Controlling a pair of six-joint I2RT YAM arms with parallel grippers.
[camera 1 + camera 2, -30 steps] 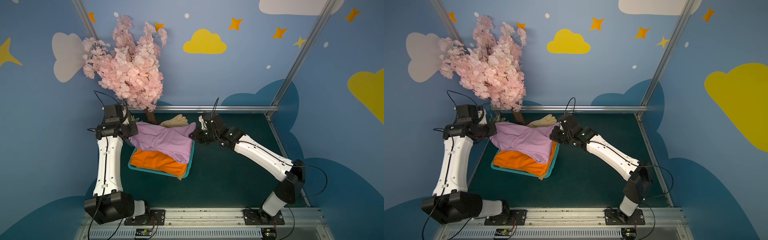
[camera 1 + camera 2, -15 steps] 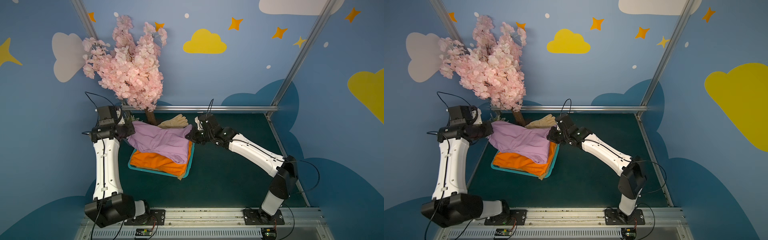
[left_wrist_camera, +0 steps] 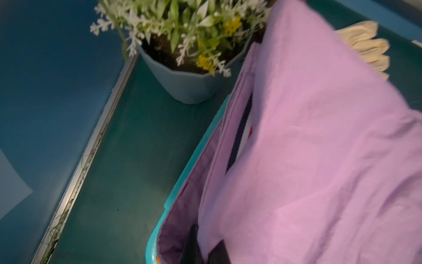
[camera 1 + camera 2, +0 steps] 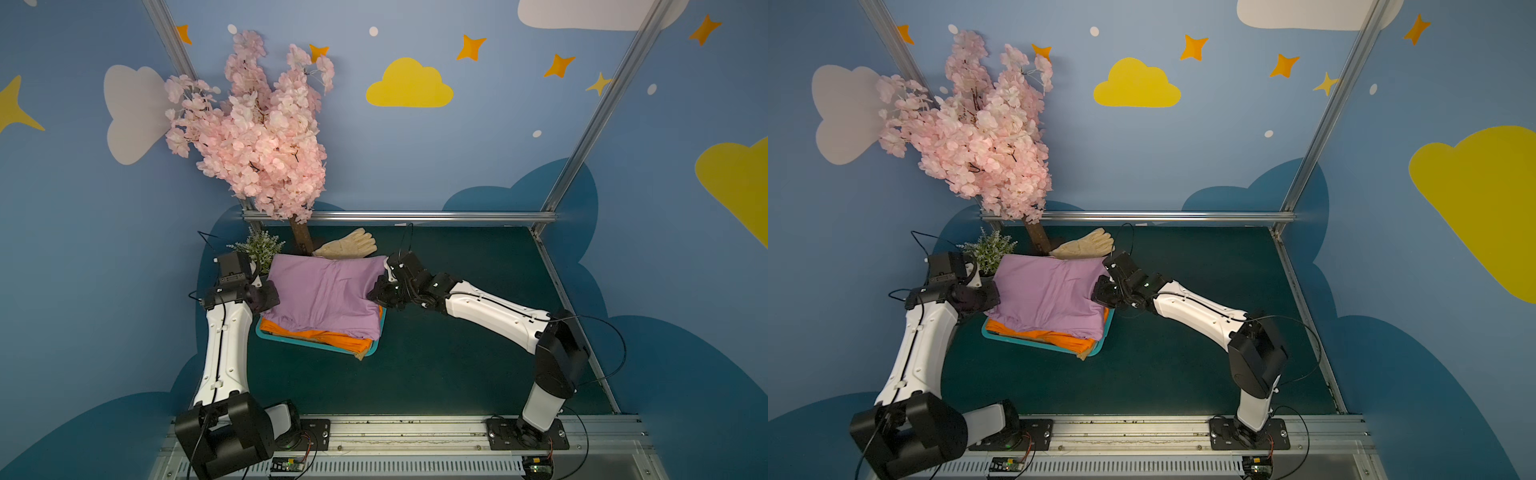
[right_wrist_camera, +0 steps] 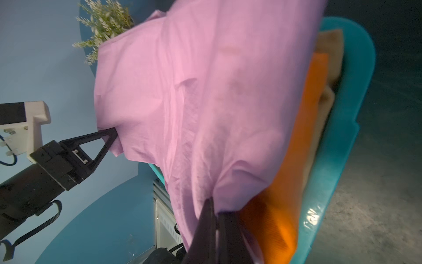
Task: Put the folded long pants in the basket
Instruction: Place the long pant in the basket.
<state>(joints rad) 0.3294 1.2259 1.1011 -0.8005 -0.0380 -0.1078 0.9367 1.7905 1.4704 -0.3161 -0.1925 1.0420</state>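
Observation:
The lilac long pants hang stretched between my two grippers over the teal basket. My left gripper is shut on their left edge. My right gripper is shut on their right edge. Orange long pants lie in the basket under the lilac cloth, and tan long pants lie beneath the orange. In the right wrist view the left gripper pinches the far edge of the lilac pants. The lilac lower hem drapes onto the orange pair.
A cream glove lies just behind the basket. A small potted plant stands at the back left beside my left arm. The pink blossom tree rises from its trunk. A metal rail bounds the back of the green mat.
Both grippers have come down and toward the front with the lilac pants, which now hang lower over the basket. The right gripper has also shifted left.

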